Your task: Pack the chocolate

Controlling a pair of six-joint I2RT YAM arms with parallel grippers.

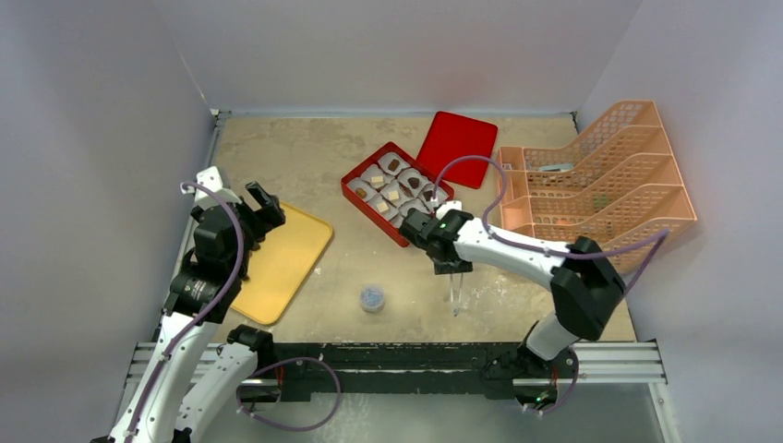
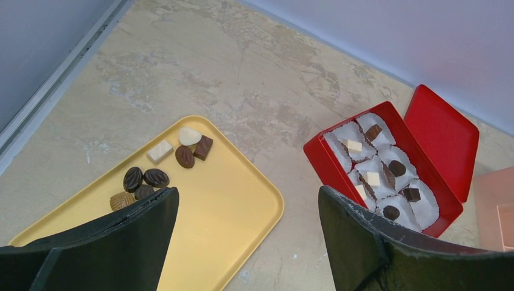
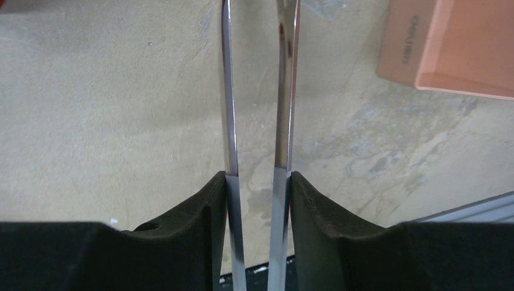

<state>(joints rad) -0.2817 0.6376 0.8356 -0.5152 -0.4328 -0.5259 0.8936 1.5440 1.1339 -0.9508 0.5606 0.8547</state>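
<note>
Entry 1: I log my left gripper [image 2: 247,195] released, its black fingers spread wide and holding nothing, above the flat yellow plastic tray [image 1: 286,249].

Entry 2: small dark brown, tan and cream chocolate pieces [image 2: 185,156] lie clustered on that tray. Further packed chocolates [image 2: 397,168] sit in white paper liners [image 2: 348,134] inside the open red rectangular box [image 2: 318,160], with the red lid [image 2: 442,142] beside it.

Entry 3: my right gripper [image 3: 259,177] is clenched on thin metal tweezers [image 3: 229,109], blades apart, over the beige table [image 2: 242,79].

Left arm [image 1: 185,318], right arm [image 1: 513,247]: white links, black joints. Purple cable [image 1: 238,249] loops along each. Green light [image 1: 444,221] on right wrist. Fingers [image 2: 109,242]: matte black, broad, rough-edged.
</note>
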